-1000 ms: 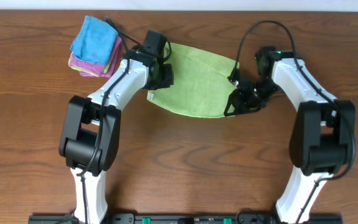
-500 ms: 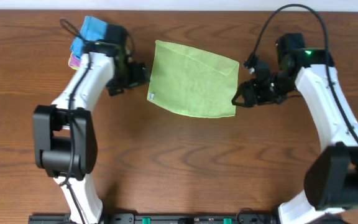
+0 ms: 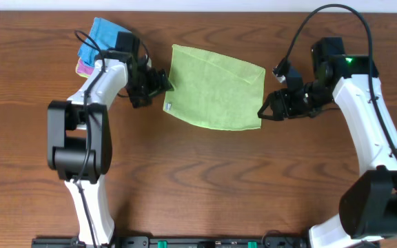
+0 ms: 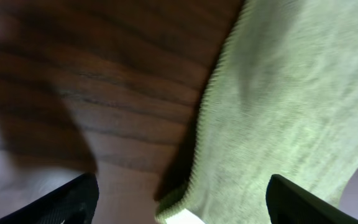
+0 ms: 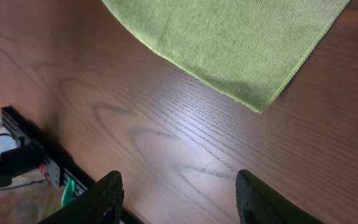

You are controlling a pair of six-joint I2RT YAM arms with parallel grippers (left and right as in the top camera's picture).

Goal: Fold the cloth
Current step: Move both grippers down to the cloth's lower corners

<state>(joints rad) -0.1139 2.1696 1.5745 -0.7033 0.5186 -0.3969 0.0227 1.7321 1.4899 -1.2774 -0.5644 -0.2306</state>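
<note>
The green cloth [image 3: 216, 86] lies folded flat in the middle of the wooden table, a white label [image 3: 167, 105] at its lower left corner. My left gripper [image 3: 159, 84] hovers at the cloth's left edge, open. In the left wrist view the cloth [image 4: 291, 93] fills the right side; its hem and label corner [image 4: 180, 216] sit between the spread fingers of the left gripper [image 4: 182, 205]. My right gripper [image 3: 267, 110] is high above the cloth's lower right corner, open. The right wrist view shows that corner [image 5: 260, 102] ahead of the right gripper [image 5: 182, 199], with bare wood between the fingers.
A stack of folded cloths [image 3: 103, 47], blue on top with pink and yellow beneath, sits at the back left behind the left arm. The table's front edge with a black rail [image 5: 27, 152] shows in the right wrist view.
Both grippers opened and let go of the cloth, which now lies flat. The left gripper swung off to the left, then came back to the cloth's edge. The right gripper rose.
</note>
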